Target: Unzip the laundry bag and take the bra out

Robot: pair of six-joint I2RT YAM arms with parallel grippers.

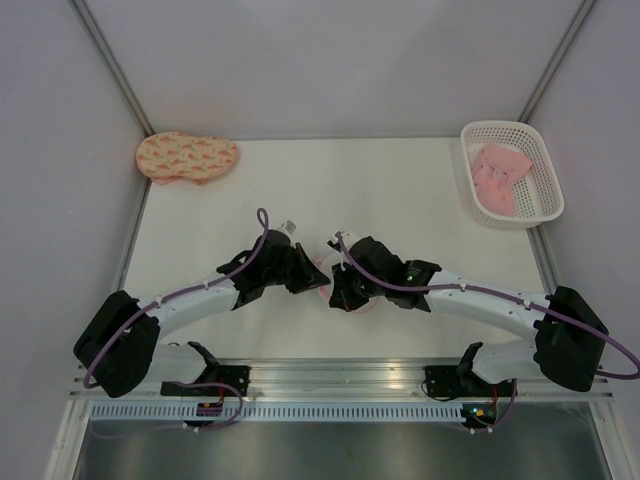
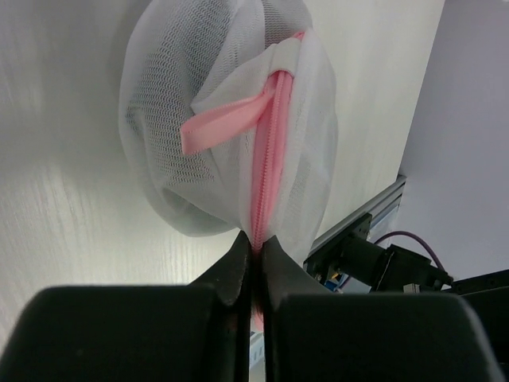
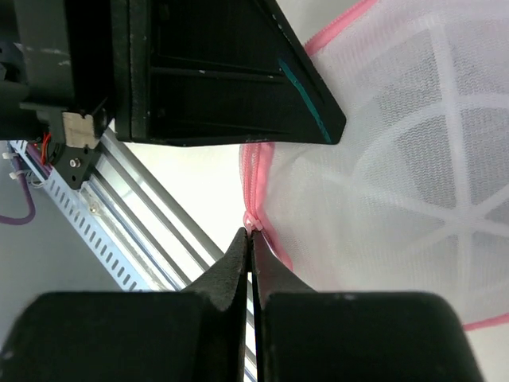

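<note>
laundry bag point(image 2: 171, 111) sits mid-bench, lifted a bit & pinched btwn both arms, near their front edge. white mesh, pink zipper point(image 2: 266, 159) runs along the rim & looks fully shut, w/ a pink tab point(image 2: 223, 123) flopped to one side. bra: can't see it, no dark fabric shows thru the mesh in either wrist view, so presumably inside but can't confirm

left fingers point(image 2: 232, 267) are clamped tight on the zipper rim at the bag's near end. right fingers point(image 3: 232, 267) are likewise pressed together on a small pink nub at the zipper line, prob the slider/pull, too small to be sure

step in hand, imo: the unzip itself, at its very start, grips set but no gap open yet. next move needs one side to anchor the rim while the other draws the pull along the curved track, keeping the mesh taut so it doesn't bunch or jam

further out on the bench point(image 1: 400, 200): white basket point(image 1: 545, 175) w/ pink garment point(image 1: 500, 175) far right, peach padded piece point(image 1: 187, 157) far left, both well apart from the bag
</note>
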